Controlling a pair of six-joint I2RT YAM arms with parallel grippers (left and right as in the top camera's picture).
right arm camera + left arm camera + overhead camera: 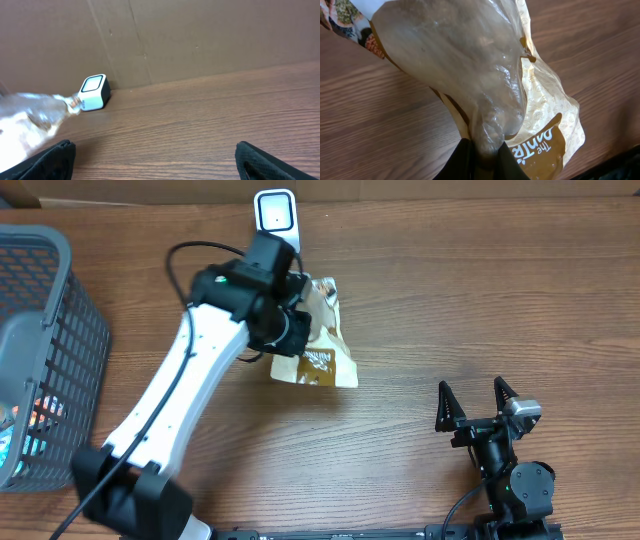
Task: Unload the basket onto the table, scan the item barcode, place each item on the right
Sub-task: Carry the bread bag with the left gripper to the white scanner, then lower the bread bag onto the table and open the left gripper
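Overhead, the left claw (pixel 298 332) is squeezing tight on a crinkly brown and see-through snack bag (pixel 325 345), holding it near the little white scanner (pixel 274 212) at the back of the bench (pixel 480 290), while the right claw (pixel 470 388) is sitting wide apart, gripping nothing.

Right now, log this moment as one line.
left fingers: shut on snack bag | bag: held near scanner | right fingers: open, empty, away from bag | barcode: not visible in any view
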